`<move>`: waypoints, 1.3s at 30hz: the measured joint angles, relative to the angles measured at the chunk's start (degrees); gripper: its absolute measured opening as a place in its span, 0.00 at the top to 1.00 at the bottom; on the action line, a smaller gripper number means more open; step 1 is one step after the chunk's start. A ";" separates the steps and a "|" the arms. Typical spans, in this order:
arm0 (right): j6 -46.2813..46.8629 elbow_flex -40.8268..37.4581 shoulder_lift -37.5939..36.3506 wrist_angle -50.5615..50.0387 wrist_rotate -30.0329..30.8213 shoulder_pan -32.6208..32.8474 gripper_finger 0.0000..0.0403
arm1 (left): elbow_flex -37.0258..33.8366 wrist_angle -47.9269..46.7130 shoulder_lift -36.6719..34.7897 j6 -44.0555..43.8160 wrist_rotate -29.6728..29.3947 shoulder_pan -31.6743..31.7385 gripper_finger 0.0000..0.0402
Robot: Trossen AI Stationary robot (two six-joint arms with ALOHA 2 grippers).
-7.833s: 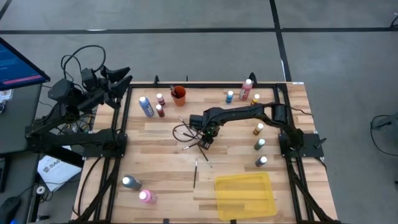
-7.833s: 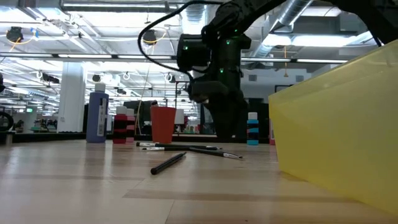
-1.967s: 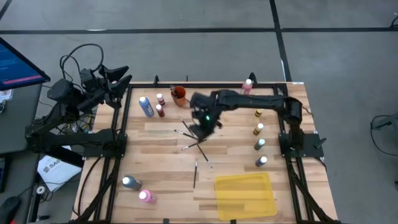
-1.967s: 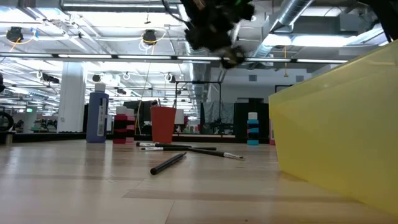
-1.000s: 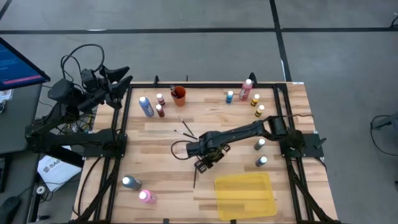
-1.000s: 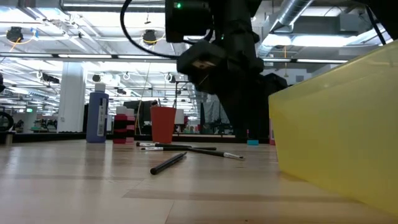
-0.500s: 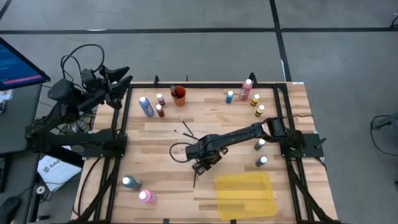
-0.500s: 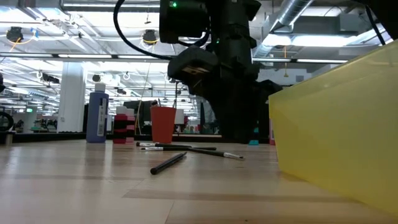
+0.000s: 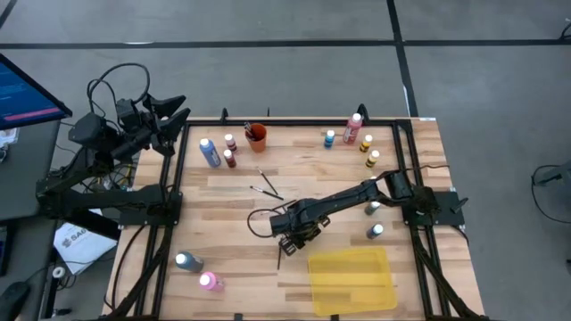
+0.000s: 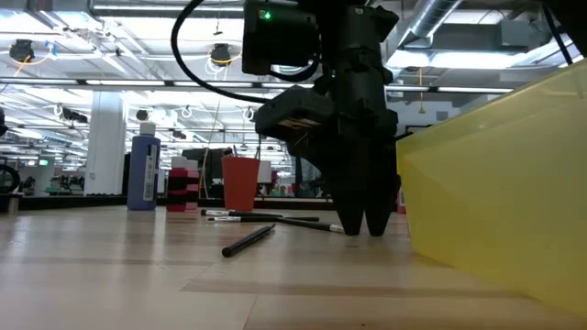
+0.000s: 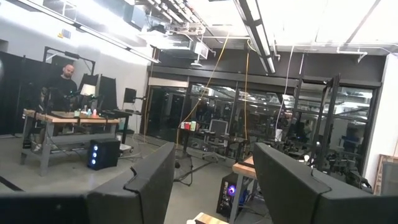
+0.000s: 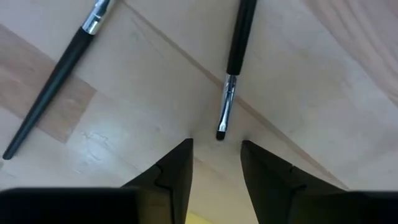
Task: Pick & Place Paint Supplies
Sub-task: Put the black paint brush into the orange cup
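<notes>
Paintbrush [image 12: 231,68] lies on the bench [image 9: 232,259] beside the yellow tray [image 9: 351,278], and the right gripper [image 12: 214,163] has dropped over its bristle tip, jaws partly open and empty, ready to pinch.

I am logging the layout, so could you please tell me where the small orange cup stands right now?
In the high view the small orange cup stands near the table's far edge, left of centre, just right of two small red paint bottles.
</notes>
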 joint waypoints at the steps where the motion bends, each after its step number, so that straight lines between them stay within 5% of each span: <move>1: 0.13 -0.34 -0.09 0.27 0.12 0.04 0.68 | 0.00 0.00 0.00 0.00 0.00 0.01 0.47; 17: 0.01 -1.63 0.07 0.17 1.02 0.39 0.99 | 0.00 0.04 0.00 0.00 0.00 0.00 0.47; 39: -4.68 -1.84 -10.36 -3.51 -9.66 -1.93 1.00 | 0.00 0.09 0.00 0.04 -0.02 0.00 0.47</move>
